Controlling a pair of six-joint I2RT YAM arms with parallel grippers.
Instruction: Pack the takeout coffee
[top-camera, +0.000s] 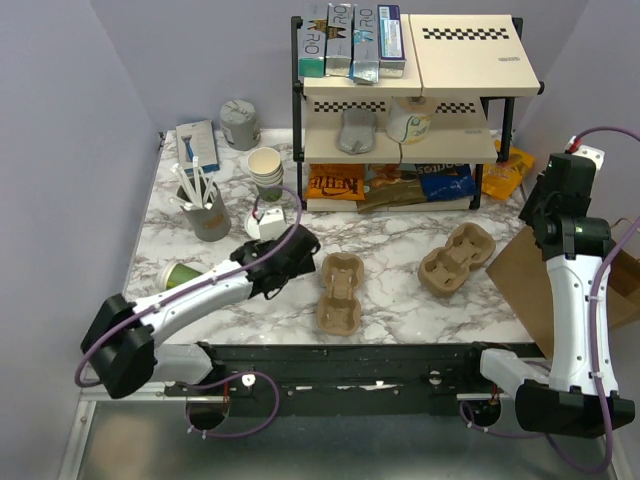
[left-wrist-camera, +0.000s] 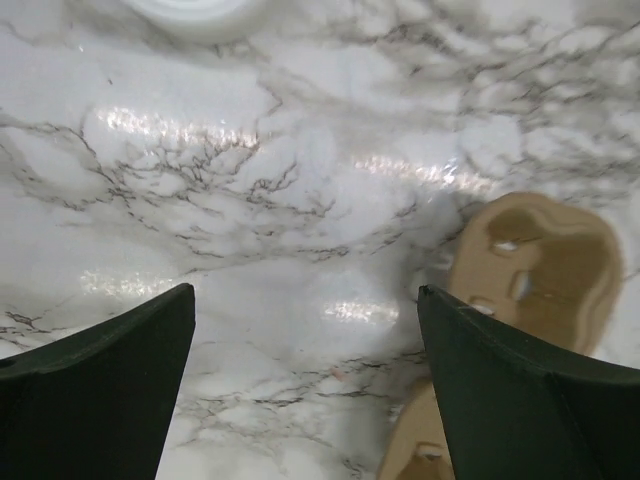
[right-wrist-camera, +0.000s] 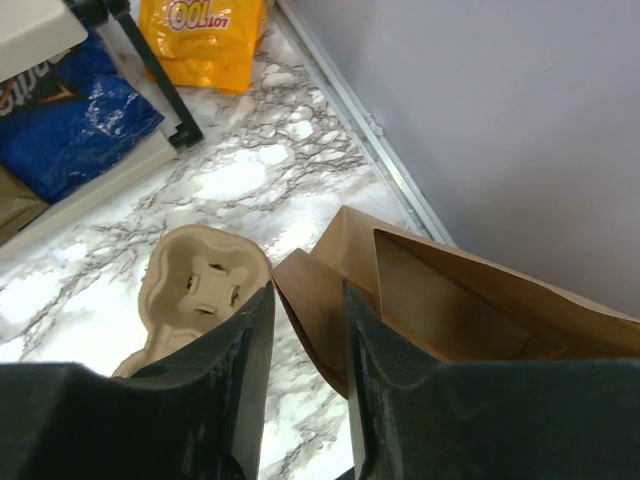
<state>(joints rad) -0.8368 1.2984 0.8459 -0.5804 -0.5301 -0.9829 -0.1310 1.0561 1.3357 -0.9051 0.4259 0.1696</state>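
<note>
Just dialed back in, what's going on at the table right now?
Left gripper hangs open and empty over the marble beside a carrier. Right gripper sits at the bag rim, fingers close on either side of a fold; grip unclear. The coffee sits by the left arm, not yet packed.

On the table (top-camera: 390, 235), the shelf rack (top-camera: 465, 60) stands at twelve o'clock. The left carrier (top-camera: 338, 290) lies at six, the right carrier (top-camera: 457, 258) toward three, just beside the paper bag (top-camera: 525, 285). The takeout coffee (top-camera: 178, 273) sits at nine.
</note>
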